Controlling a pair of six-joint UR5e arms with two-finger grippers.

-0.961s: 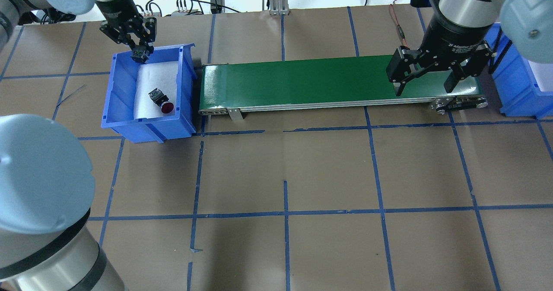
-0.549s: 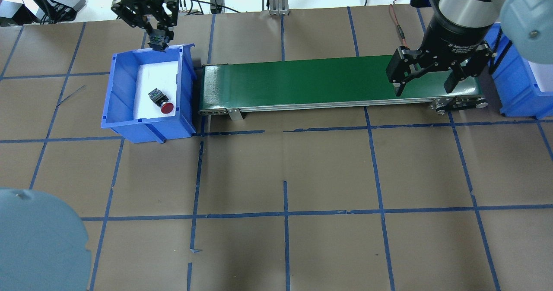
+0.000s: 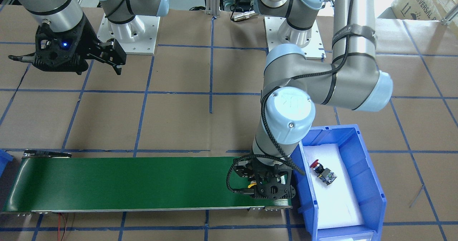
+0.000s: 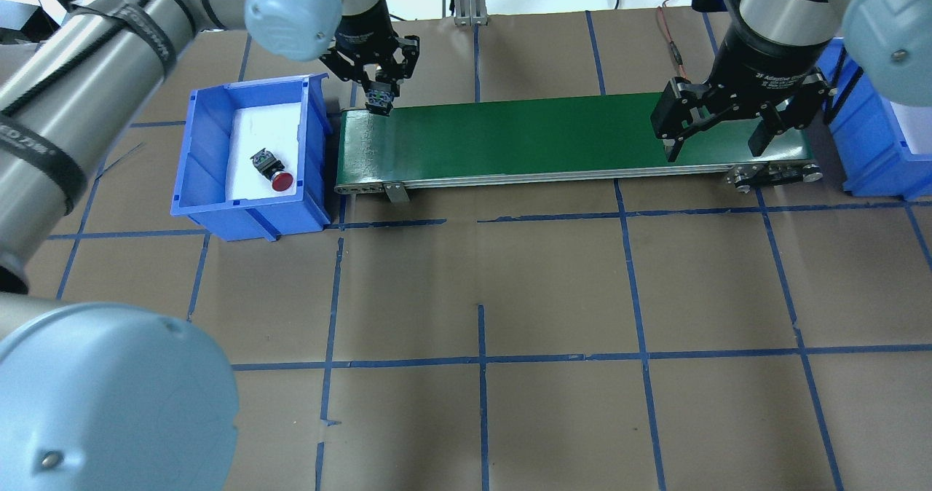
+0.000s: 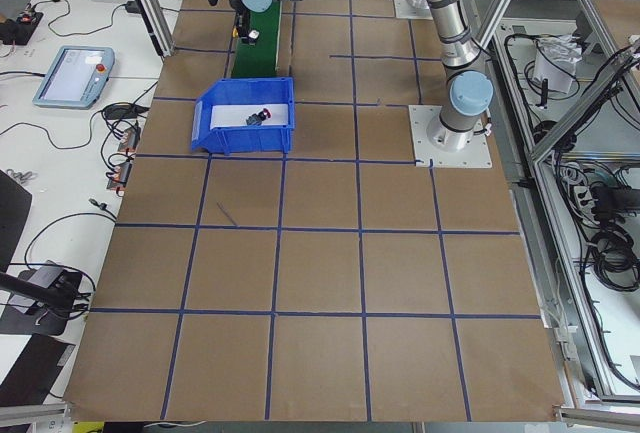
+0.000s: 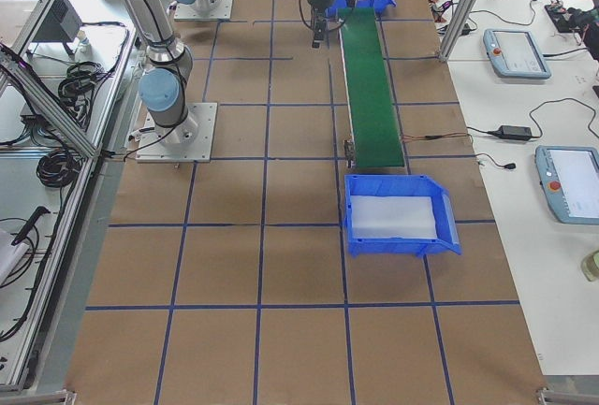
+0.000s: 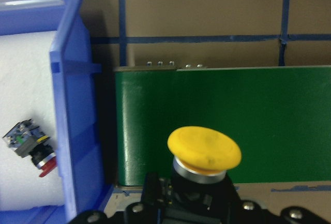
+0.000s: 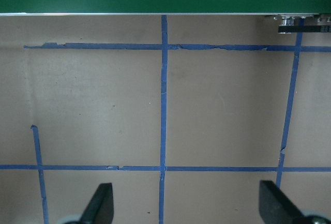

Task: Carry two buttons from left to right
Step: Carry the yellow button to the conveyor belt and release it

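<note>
1. off the left end of the green conveyor belt (image 4: 524, 138) sits a blue bin (image 4: 206, 157) lined with white padding. the red button (image 4: 273, 173) lies on its side on that padding, with nothing gripping it.
2. above the belt's left end, just past the bin wall, the left end effector (image 4: 379, 97) is clenched on the yellow button (image 7: 205, 149). it grips the dark body, and the yellow cap pokes out beyond the fingers over the green. i can't tell whether the button touches the belt.
3. the belt runs lengthways on the brown papered surface (image 4: 553, 287), which is marked with a grid of blue tape.
4. above the brown surface in front of the belt hangs the right end effector (image 4: 717, 145), its fingers spread wide apart and gripping nothing.
5. just beyond the belt's right end stands a second blue bin (image 4: 870, 156), also white-padded inside.
</note>
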